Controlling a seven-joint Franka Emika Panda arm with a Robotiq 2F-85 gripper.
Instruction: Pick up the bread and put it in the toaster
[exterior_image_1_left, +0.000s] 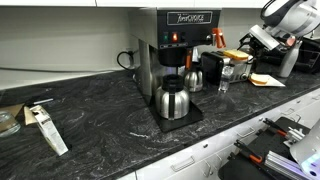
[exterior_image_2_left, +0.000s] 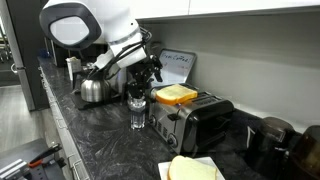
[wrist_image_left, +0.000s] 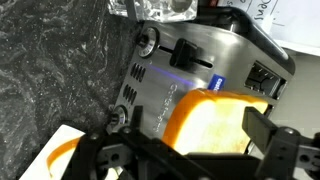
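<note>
The bread (exterior_image_2_left: 175, 95) is a yellowish-brown slice resting on top of the toaster (exterior_image_2_left: 197, 122), a low chrome box with dark ends. In the wrist view the bread (wrist_image_left: 215, 112) fills the lower middle, over the toaster's (wrist_image_left: 165, 75) shiny side with its lever and knobs. My gripper (wrist_image_left: 200, 125) is open, with one dark finger showing on each side of the slice in that picture. In both exterior views the gripper (exterior_image_2_left: 146, 74) (exterior_image_1_left: 257, 38) hovers just above and beside the bread (exterior_image_1_left: 236, 54); I cannot tell whether it touches.
A drinking glass (exterior_image_2_left: 137, 110) stands close beside the toaster, under the gripper. Steel carafes (exterior_image_1_left: 175, 100) and the tall coffee machine (exterior_image_1_left: 178, 40) stand further along the dark marbled counter (exterior_image_1_left: 90, 110). Another slice (exterior_image_2_left: 195, 168) lies on white paper near the counter edge.
</note>
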